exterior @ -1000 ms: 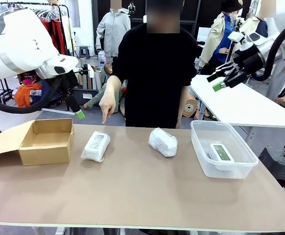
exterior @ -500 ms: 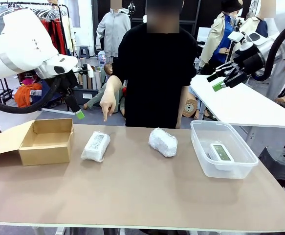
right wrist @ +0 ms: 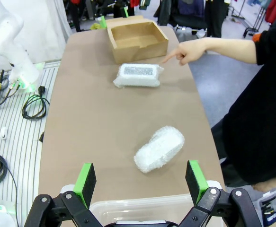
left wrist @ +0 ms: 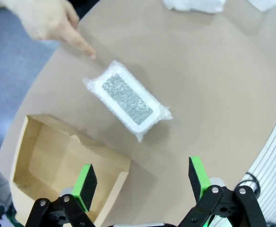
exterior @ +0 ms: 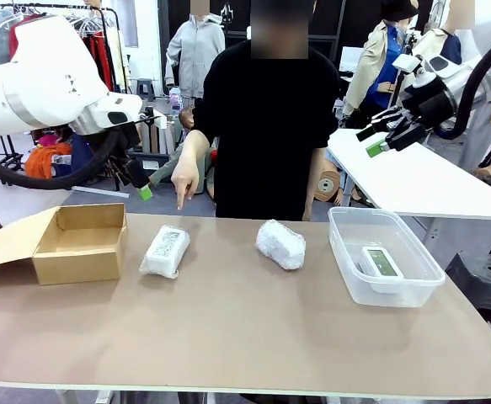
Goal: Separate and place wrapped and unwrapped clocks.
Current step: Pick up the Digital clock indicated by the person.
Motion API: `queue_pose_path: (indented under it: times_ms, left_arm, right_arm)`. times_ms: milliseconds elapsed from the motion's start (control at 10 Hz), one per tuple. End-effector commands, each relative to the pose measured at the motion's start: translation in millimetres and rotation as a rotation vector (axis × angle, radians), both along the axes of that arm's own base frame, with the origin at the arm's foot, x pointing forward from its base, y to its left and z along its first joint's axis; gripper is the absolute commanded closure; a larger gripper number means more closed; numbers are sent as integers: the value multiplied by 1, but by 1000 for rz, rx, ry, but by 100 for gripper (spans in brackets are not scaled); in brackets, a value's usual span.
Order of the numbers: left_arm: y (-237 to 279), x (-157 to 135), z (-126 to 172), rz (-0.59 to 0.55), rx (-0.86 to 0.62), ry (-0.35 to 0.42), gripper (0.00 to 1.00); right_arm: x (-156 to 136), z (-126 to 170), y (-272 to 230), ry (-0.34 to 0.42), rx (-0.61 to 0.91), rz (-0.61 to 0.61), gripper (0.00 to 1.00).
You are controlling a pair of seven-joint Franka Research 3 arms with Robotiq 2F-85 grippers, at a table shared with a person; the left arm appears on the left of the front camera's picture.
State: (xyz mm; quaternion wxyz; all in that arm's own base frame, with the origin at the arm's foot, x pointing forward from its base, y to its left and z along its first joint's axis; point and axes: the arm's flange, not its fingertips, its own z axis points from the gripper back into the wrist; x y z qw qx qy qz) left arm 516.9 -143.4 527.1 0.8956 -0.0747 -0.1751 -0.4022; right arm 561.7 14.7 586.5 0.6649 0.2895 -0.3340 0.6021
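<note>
Two wrapped bundles lie on the brown table: a flat rectangular one (exterior: 165,251) (left wrist: 127,99) (right wrist: 138,74) left of centre and a rounder one (exterior: 280,244) (right wrist: 159,149) in the middle. The unwrapped clock (exterior: 381,262), white with a grey-green screen, lies in a clear plastic bin (exterior: 401,292) at the right. A person's hand (exterior: 184,181) (left wrist: 52,21) (right wrist: 190,51) points down at the flat bundle. My left gripper (exterior: 140,187) (left wrist: 142,179) hangs open above the table between box and flat bundle. My right gripper (exterior: 378,139) (right wrist: 140,182) is open, raised high at the right.
An open cardboard box (exterior: 81,244) (left wrist: 57,161) (right wrist: 137,35) sits at the table's left end. The person in black (exterior: 266,126) stands at the far edge. A white table (exterior: 413,181) stands behind at right. Cables lie on the floor (right wrist: 14,104).
My left arm has shifted a little to the right. The person's hand, the bundles and the right arm have stayed put.
</note>
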Motion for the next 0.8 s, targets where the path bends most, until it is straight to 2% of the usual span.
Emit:
queue_pose_path:
  times_ms: [0,200,300,400,600,700]
  left_arm:
    - [-12,13,-7,99,3,24,0]
    - [-28,28,-19,184,-8,68,0]
    - [-33,36,-24,219,25,113,0]
    - [-38,41,-29,213,26,102,0]
    - [-55,54,-39,295,24,117,0]
    - [-64,63,-47,392,22,104,0]
  right_arm:
    - [-1,1,0,-3,-7,2,0]
    - [-1,1,0,-3,-7,2,0]
    - [-1,1,0,-3,-7,2,0]
    - [-1,1,0,-3,-7,2,0]
    - [-1,1,0,-3,-7,2,0]
    - [-1,1,0,-3,-7,2,0]
